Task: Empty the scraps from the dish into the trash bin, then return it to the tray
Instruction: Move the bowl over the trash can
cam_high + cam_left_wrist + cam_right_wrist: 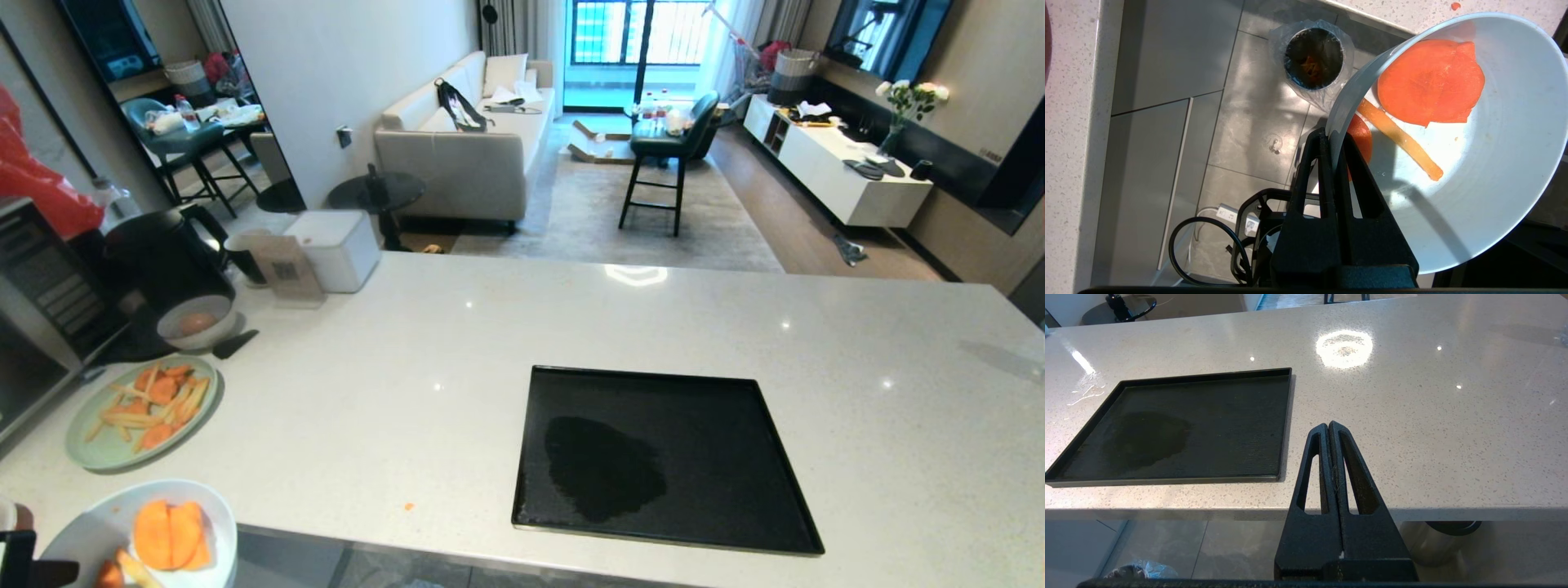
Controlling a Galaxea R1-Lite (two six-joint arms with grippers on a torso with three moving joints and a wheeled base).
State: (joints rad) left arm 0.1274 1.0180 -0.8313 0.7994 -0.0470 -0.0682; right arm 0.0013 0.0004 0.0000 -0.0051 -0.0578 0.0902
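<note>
My left gripper point(1333, 141) is shut on the rim of the dish point(1494, 171), a pale blue-white bowl held off the counter's front edge, at the bottom left of the head view point(90, 531). The scraps point(1429, 87), orange slices and a yellowish stick point(1400, 139), still lie inside it. Below on the grey floor stands the trash bin point(1314, 57), its clear bag crinkled round the rim, with orange bits inside. The black tray point(661, 457) lies bare on the counter, a dark patch at its middle. My right gripper point(1328, 426) is shut on nothing, parked before the counter's edge, right of the tray point(1180, 424).
A pale green plate point(98, 445) with orange and yellow pieces and a grey bowl point(196, 322) sit at the counter's left, beside a black kettle point(163, 253). An orange crumb point(408, 507) lies near the front edge. Cables and a power strip point(1224, 212) lie on the floor.
</note>
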